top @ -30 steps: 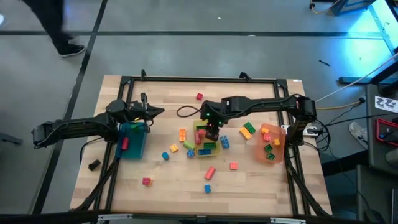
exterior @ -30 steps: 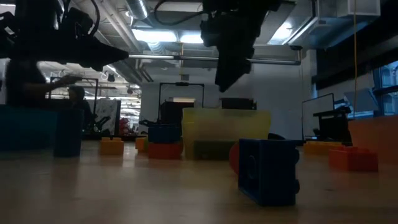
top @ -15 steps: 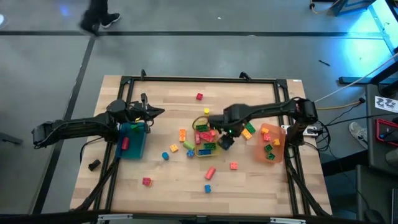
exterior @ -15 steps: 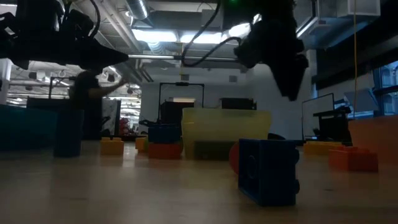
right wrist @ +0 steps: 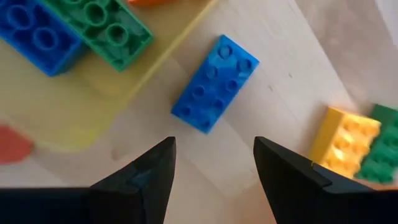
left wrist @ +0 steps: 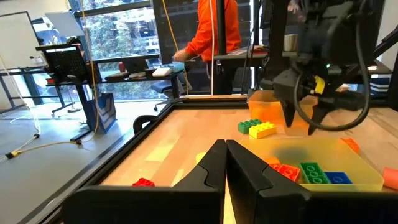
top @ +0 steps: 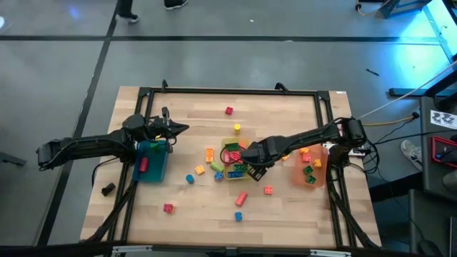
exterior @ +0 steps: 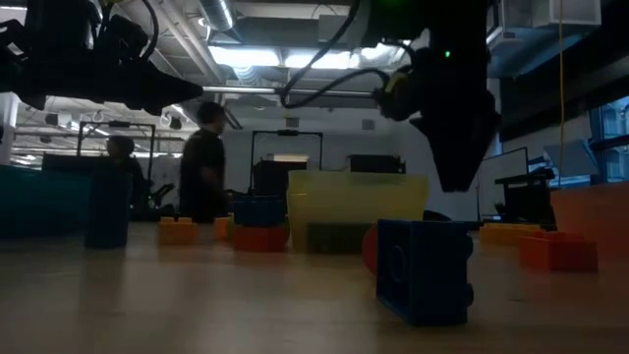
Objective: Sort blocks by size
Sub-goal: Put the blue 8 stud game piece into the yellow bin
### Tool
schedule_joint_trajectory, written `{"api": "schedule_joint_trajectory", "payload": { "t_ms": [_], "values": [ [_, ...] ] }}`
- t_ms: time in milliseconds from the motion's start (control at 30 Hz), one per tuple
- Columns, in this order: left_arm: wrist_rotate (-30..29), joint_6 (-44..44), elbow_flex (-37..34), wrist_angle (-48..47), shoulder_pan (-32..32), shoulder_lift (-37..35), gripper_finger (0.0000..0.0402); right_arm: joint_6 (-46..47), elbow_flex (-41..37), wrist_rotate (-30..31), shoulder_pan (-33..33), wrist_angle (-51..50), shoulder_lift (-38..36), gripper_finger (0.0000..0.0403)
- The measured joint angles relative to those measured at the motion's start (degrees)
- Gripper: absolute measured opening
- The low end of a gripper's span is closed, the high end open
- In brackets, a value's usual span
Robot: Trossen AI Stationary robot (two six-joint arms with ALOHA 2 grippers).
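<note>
Right gripper (right wrist: 212,163) hangs over the table, fingers spread and empty. Just ahead of the fingertips lies a blue block (right wrist: 215,84) on bare wood, beside the yellow bin (right wrist: 74,106), whose far side is cut off. Yellow-green blocks (right wrist: 351,146) sit blurred beyond one finger. Left gripper (left wrist: 225,163) is pinched closed above the blue bin (top: 152,163).

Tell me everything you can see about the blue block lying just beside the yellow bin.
The blue block is a glossy plastic brick with eight round studs in two rows, facing up. It lies flat on the wooden table, close beside the yellow bin; contact is unclear. The open right gripper hovers over it without touching.
</note>
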Motion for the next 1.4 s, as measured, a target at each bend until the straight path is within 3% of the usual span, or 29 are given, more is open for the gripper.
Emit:
{"api": "schedule_joint_trajectory", "payload": {
  "t_ms": [533, 733, 1400],
  "values": [
    [0.0, 0.0, 0.0, 0.0, -0.02, 0.0, 0.0001, -1.49, -7.82, -0.17, -0.13, 14.19, 0.0, 0.0216],
    [0.0, 0.0, 0.0, 0.0, 0.0, 0.0, 0.0001, -1.57, -7.91, 2.86, -0.13, 14.31, 0.0, 0.0216],
    [0.0, -0.01, 0.04, -0.63, -0.01, 0.01, 0.0001, 0.74, -7.92, 3.98, -0.13, 13.78, 3.27, 0.0216]
  ]
}}
